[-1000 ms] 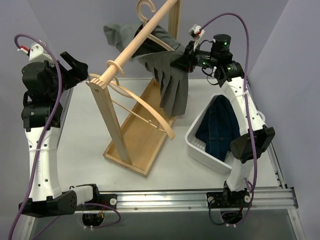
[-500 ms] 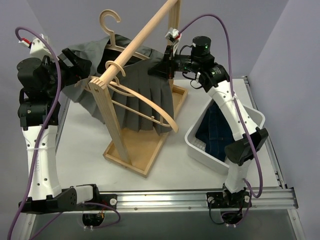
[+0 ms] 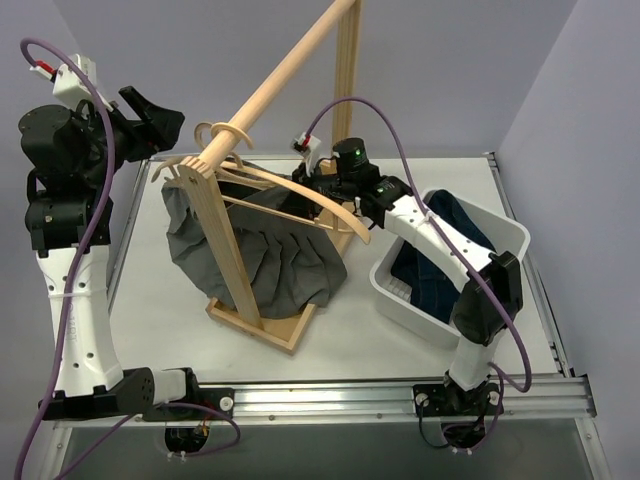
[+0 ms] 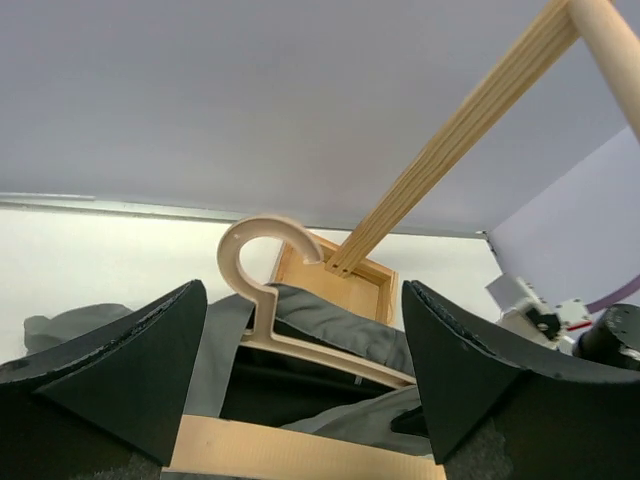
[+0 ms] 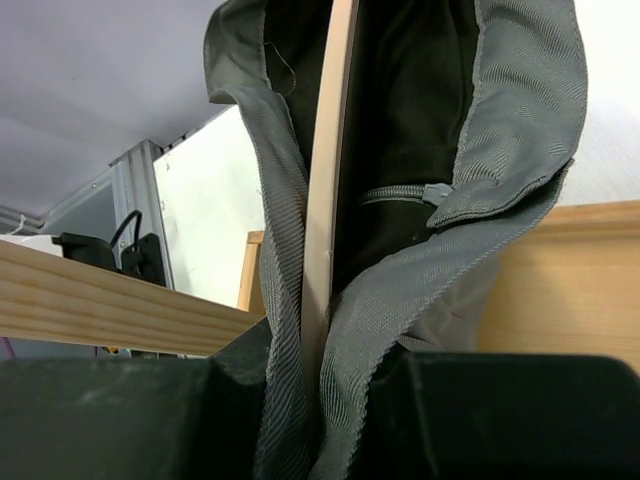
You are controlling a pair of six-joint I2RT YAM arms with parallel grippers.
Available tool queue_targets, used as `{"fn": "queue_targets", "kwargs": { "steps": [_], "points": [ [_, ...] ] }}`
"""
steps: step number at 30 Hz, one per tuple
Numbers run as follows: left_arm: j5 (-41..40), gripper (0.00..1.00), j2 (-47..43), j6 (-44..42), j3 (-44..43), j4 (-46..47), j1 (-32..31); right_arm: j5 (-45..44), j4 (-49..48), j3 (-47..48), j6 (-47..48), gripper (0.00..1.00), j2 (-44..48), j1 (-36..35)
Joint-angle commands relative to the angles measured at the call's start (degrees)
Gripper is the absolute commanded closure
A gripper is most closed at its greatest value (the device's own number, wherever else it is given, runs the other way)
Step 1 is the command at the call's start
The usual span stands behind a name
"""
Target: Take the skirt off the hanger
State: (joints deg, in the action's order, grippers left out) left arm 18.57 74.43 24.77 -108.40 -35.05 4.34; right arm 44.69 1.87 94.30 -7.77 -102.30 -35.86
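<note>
The grey pleated skirt (image 3: 270, 265) hangs on a wooden hanger (image 3: 255, 180) low beside the rack's front post. My right gripper (image 3: 306, 183) is shut on the hanger's right arm together with the skirt's waistband. In the right wrist view the hanger arm (image 5: 328, 190) runs down between the closed fingers (image 5: 470, 415), with grey fabric (image 5: 510, 120) on both sides. My left gripper (image 3: 152, 115) is open, up at the left above the hanger. In the left wrist view the hanger's hook (image 4: 262, 262) and the skirt (image 4: 345, 325) lie between the spread fingers (image 4: 470, 380).
The wooden rack has a slanted rod (image 3: 290, 65), an upright post (image 3: 225, 240) and a base tray (image 3: 275, 325). A second, empty hanger (image 3: 335, 212) hangs on the rod. A white bin (image 3: 505, 240) with a dark denim garment (image 3: 440, 260) stands at the right.
My right arm has swung the hanger and skirt from high near the rod's far end down and left to the front post. The left gripper stays open and has shifted slightly up.
</note>
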Motion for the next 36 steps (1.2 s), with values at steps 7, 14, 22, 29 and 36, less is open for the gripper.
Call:
{"fn": "queue_targets", "kwargs": {
  "steps": [7,14,22,29,36],
  "points": [
    [8.57,0.11,1.5,-2.98,0.55,-3.1,3.66,3.04,-7.77,3.78,-0.14,1.0,6.77,-0.97],
    [11.83,0.11,1.94,-3.68,3.02,1.21,4.19,7.42,-4.42,7.65,0.48,1.0,5.1,-0.97],
    [13.25,0.12,3.87,-2.98,1.88,1.91,4.89,11.03,-4.42,7.39,0.56,1.0,4.83,-1.15],
    [14.57,0.18,4.67,-0.61,3.63,4.72,4.89,12.44,-6.26,5.1,-0.22,1.0,6.06,-1.41],
    [14.92,0.28,5.37,0.8,4.16,6.39,4.89,12.88,-7.05,5.19,-1.02,1.0,5.71,-2.2]
  ]
}}
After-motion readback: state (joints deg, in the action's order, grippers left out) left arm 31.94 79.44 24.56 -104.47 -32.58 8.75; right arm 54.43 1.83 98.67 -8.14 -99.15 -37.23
